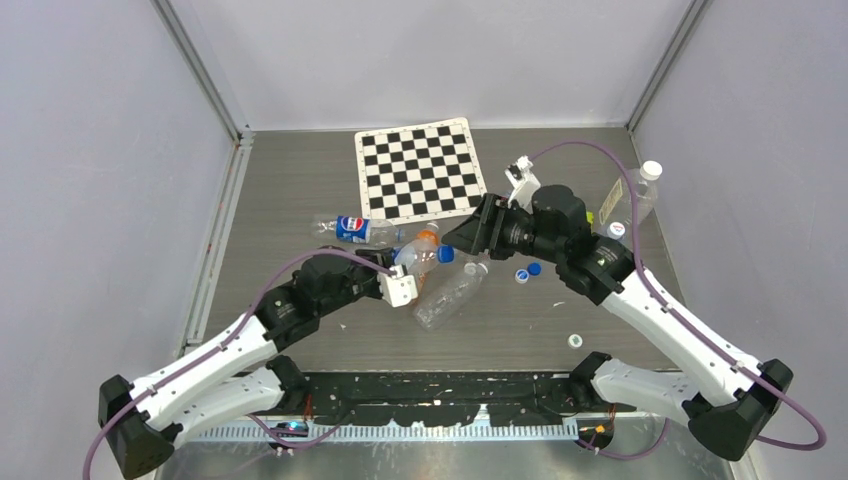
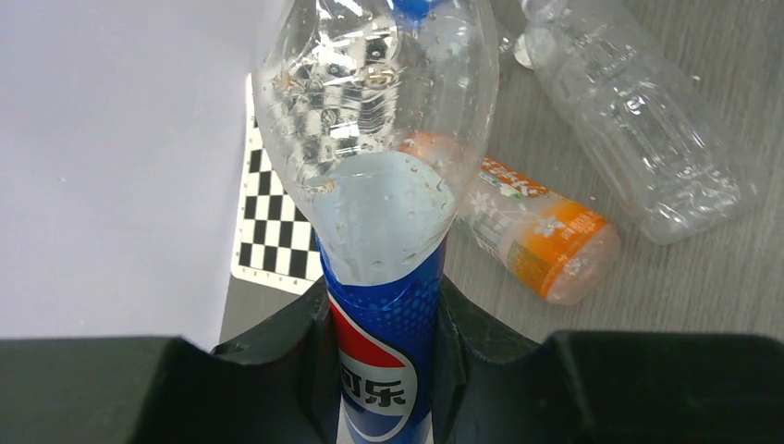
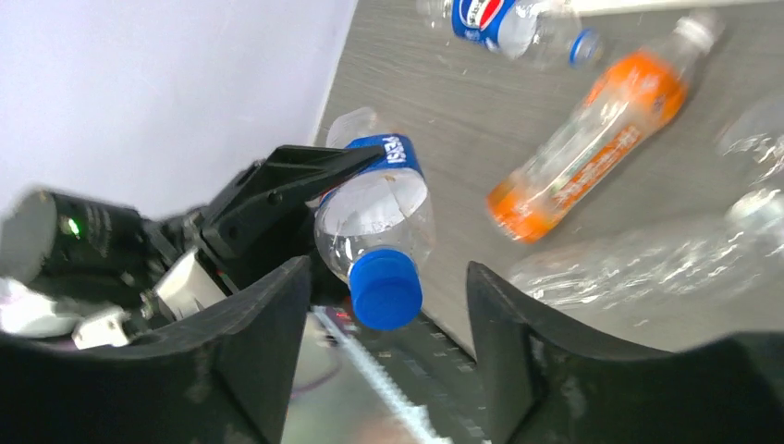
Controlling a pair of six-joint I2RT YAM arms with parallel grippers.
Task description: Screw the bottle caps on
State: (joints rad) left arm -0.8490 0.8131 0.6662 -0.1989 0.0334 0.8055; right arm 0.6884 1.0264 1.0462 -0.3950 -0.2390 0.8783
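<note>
My left gripper (image 2: 384, 314) is shut on a clear Pepsi-label bottle (image 2: 379, 185) and holds it off the table, neck pointing away. It shows in the top view (image 1: 410, 272) too. A blue cap (image 3: 385, 289) sits on that bottle's neck; it also shows in the top view (image 1: 445, 254). My right gripper (image 3: 385, 277) is open, its jaws standing either side of the cap without touching it; in the top view (image 1: 452, 240) it faces the cap. Loose caps lie on the table: a blue one (image 1: 535, 268), a blue-and-white one (image 1: 521, 276), a white one (image 1: 575, 340).
Lying bottles: a second Pepsi bottle (image 1: 360, 230), an orange-label bottle (image 2: 545, 231), a clear bottle (image 1: 450, 295). A capped clear bottle (image 1: 640, 195) stands at the right wall. A chessboard mat (image 1: 418, 170) lies at the back.
</note>
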